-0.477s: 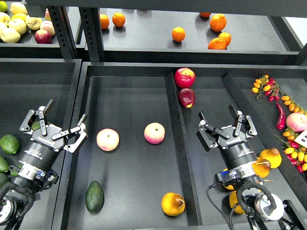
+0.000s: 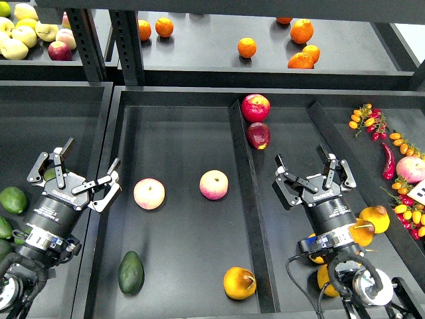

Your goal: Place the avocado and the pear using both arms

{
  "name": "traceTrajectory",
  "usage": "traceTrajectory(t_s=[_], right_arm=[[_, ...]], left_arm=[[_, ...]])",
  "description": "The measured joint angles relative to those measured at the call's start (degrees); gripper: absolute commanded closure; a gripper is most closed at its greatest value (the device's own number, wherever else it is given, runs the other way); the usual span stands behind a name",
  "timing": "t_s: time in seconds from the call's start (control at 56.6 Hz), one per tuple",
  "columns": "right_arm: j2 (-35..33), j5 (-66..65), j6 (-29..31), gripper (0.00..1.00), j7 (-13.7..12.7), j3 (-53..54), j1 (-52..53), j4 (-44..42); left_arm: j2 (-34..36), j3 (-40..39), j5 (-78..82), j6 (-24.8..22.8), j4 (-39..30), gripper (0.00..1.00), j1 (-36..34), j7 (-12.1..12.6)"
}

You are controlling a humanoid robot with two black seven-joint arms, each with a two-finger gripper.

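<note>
Avocado (image 2: 131, 272): dark green, smooth egg-shaped fruit, lying at 7 o'clock in the black centre tray (image 2: 179, 226); likely firm, slightly slick, best gripped across its middle. Golden yellow-orange pear (image 2: 239, 282): 5 o'clock, probably bruisable. Left gripper (image 2: 82, 169), right gripper (image 2: 312, 174): jaws released, empty. Two pink-yellow peaches (image 2: 149, 193) nearby.

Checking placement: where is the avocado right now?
In the head view, the avocado lies at the middle tray's front left, below the left peach, left of the pear.
</note>
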Motion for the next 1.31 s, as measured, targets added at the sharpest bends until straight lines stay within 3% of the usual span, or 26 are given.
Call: traceTrajectory(t_s=[1.307], right_arm=[[0.0,0.0,0.0,0.00,0.1,0.2,0.0,0.0]], left_arm=[[0.0,0.1,0.2,0.0,0.1,0.01,0.7,0.0]])
